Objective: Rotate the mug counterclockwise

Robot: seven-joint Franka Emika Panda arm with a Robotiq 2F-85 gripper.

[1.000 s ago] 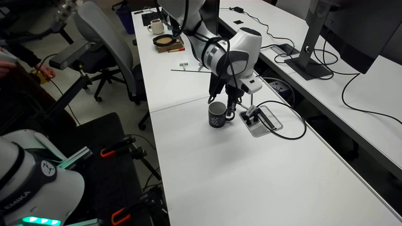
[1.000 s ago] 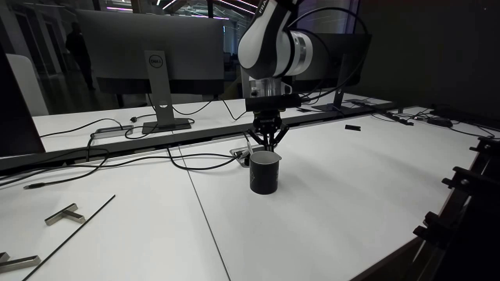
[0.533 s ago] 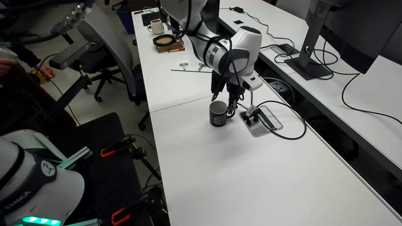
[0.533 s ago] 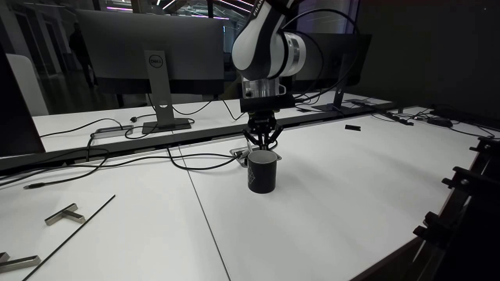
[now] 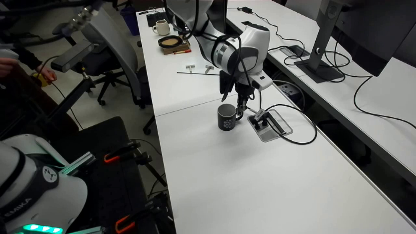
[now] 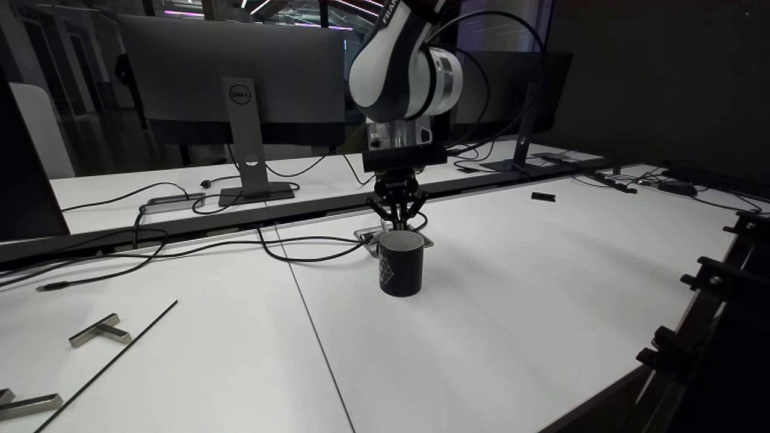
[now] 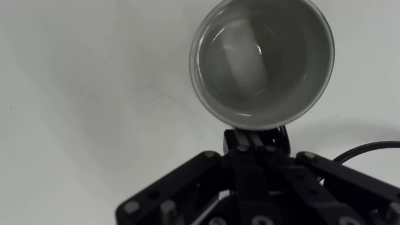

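We locate the mug [image 5: 226, 117] upright on the table [image 5: 208, 185], between the long edge beside the robot base [image 5: 61, 195] and the long edge facing a second table [image 5: 386, 94]. It stands near the seam [image 5: 182, 109] that crosses the tabletop. Its outer wall is dark with a pale printed pattern [image 5: 227, 123]; in the wrist view we look down into its grey interior [image 7: 281, 56]. The handle [image 5: 240, 116] points toward the second table.

We observe the claw [image 7: 249, 137] closed, fingers together and directed downward, on the handle side of the mug. We cannot tell whether the fingers touch the handle or the wall.

Between the mug and the edge facing the second table, we note a flat grey cable box [image 5: 269, 135] set into the tabletop, with a black cable [image 5: 302, 143] looping across it. Across the seam, two T-shaped metal pieces [image 6: 103, 328] lie near a thin dark strip [image 6: 108, 364]. Farther along, toward the short edge, we find a black coil [image 5: 160, 42] lying over a brown box [image 5: 174, 50], a slim red item [image 5: 186, 51] just beside the box, and a cream mug [image 5: 162, 28] near the base-side long edge. A monitor [image 5: 373, 32] stands on the second table.
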